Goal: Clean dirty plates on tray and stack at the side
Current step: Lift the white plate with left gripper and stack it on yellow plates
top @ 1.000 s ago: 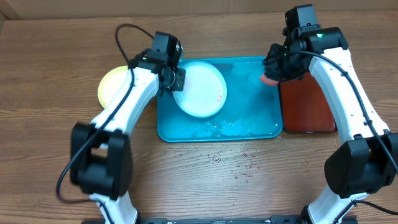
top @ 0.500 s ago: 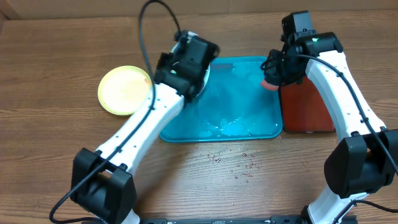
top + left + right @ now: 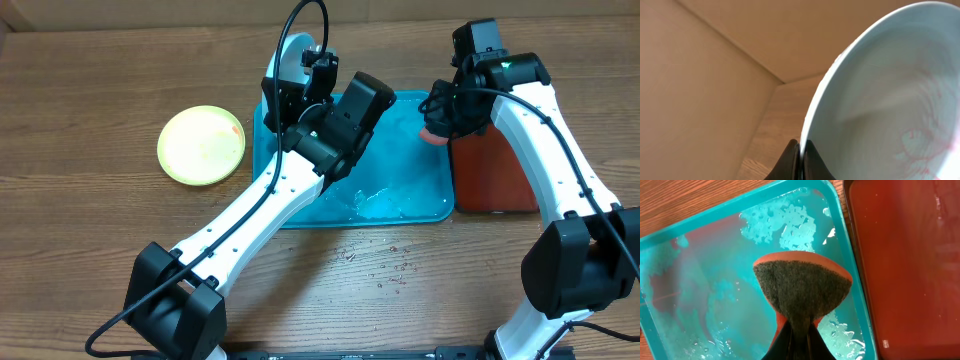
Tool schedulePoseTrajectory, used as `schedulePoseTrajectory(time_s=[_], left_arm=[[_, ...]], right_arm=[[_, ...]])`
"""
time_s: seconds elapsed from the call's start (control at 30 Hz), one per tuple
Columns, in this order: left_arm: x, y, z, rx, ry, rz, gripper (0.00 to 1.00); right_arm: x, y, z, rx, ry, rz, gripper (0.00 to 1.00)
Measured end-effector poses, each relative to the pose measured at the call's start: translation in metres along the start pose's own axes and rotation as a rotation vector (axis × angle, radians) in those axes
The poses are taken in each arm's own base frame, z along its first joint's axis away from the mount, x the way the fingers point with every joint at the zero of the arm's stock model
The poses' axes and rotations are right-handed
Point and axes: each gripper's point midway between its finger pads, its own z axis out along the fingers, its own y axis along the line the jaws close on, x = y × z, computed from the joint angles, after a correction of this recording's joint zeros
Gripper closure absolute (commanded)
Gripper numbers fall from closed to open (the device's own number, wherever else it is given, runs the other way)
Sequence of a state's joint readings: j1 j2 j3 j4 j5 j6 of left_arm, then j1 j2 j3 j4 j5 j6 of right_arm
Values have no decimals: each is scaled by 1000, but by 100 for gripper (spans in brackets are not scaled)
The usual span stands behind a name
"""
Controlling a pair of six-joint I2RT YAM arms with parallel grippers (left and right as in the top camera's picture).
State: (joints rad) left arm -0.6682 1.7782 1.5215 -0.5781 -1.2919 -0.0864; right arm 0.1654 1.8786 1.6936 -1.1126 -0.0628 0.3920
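My left gripper [image 3: 291,93] is shut on the rim of the pale blue-white plate [image 3: 287,58], holding it raised on edge over the back-left corner of the teal tray [image 3: 405,203]. In the left wrist view the fingers [image 3: 792,156] pinch the plate [image 3: 880,95], which carries red sauce smears [image 3: 920,147] on its face. A yellow-green plate [image 3: 201,145] lies on the table left of the tray. My right gripper [image 3: 436,122] hovers at the tray's back-right edge, shut on an orange sponge [image 3: 802,287] with its dark scouring face showing.
The teal tray [image 3: 700,280] holds water and foam patches [image 3: 785,222]. A dark red tray [image 3: 495,170] lies just right of it, also wet [image 3: 910,255]. Water drops [image 3: 385,265] speckle the wooden table in front of the tray.
My left arm has lifted the pale plate off the tray floor and tipped it up on edge towards the back-left corner. The right arm with the sponge has barely moved.
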Motion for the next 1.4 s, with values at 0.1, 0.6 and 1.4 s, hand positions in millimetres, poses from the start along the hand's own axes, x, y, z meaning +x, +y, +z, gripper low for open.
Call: schedulePoseTrajectory(time_s=[0.1, 0.6, 1.4], left_arm=[[-4, 7, 0, -40, -12, -32, 96], [62, -42, 16, 350, 253, 56, 96], [277, 26, 192, 524, 795, -767, 96]], right_arm=[[-1, 0, 0, -1, -3, 0, 96], [0, 0, 0, -1, -2, 0, 96], [1, 0, 0, 1, 2, 0, 96]])
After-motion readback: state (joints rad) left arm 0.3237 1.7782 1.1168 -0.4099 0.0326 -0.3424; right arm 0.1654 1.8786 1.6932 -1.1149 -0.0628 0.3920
